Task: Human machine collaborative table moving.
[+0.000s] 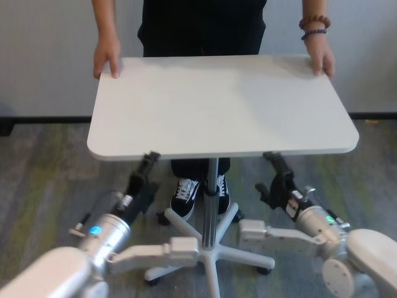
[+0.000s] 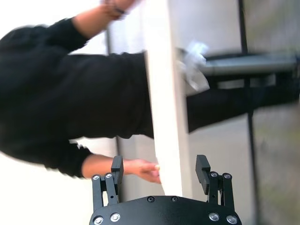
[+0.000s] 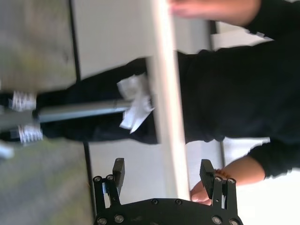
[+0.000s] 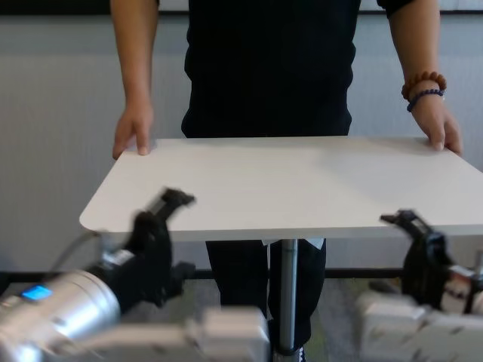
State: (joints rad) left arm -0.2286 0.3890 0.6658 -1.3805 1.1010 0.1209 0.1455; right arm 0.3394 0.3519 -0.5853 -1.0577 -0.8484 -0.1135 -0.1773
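The table (image 1: pixel 223 105), a white rounded top on a slim silver pole (image 1: pixel 213 198), stands between me and the human (image 4: pixel 268 68). Dressed in black, the human rests a hand (image 1: pixel 107 56) on each far corner, with bead bracelets (image 1: pixel 314 26) on the right-side wrist. My left gripper (image 1: pixel 147 167) is at the near edge's left part and is open. In the left wrist view the table's edge (image 2: pixel 164 117) runs between the left gripper's (image 2: pixel 159 169) fingers with gaps either side. My right gripper (image 1: pixel 274 171), also open, straddles the edge (image 3: pixel 166 93) the same way, as the right gripper (image 3: pixel 162 171) shows in its wrist view.
The pole ends in a white star base (image 1: pixel 211 248) with casters on grey carpet. The human's black and white shoes (image 1: pixel 186 195) stand just behind the pole. A white wall with a dark skirting (image 1: pixel 43 118) closes the back.
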